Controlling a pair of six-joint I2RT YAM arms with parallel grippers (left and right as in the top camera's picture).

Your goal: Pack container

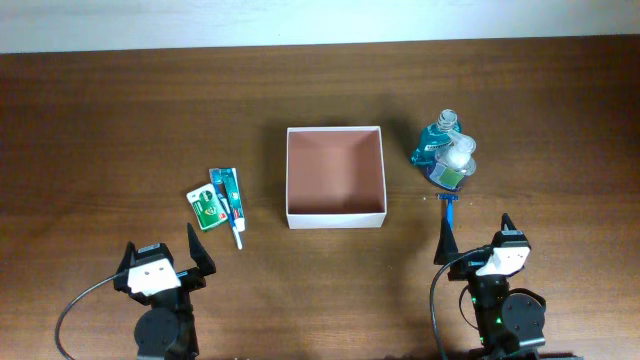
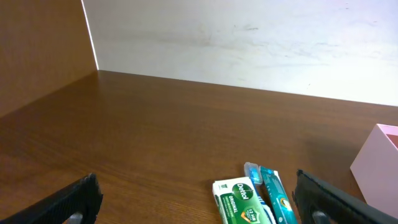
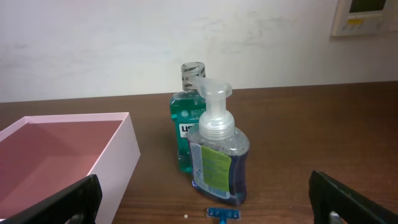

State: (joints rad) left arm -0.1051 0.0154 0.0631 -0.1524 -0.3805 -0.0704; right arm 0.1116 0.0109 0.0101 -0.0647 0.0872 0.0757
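The container (image 1: 336, 216) sits at the middle of the surface (image 1: 100, 120), while the left end effector (image 1: 163, 250) and right end effector (image 1: 475, 233) hang near the front edge, both spread wide, well apart from it.

A green soap packet (image 1: 205, 208), toothpaste tube (image 1: 224, 187) and toothbrush (image 1: 238, 234) are lying together on the wooden table (image 1: 100, 120). A teal mouthwash bottle (image 1: 428, 150), pump bottle (image 1: 456, 166) and blue razor (image 1: 449, 212) are sitting well apart from them.

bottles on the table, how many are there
2. The teal mouthwash bottle stands right of the container; the pump bottle stands just in front of it, partly covering it.
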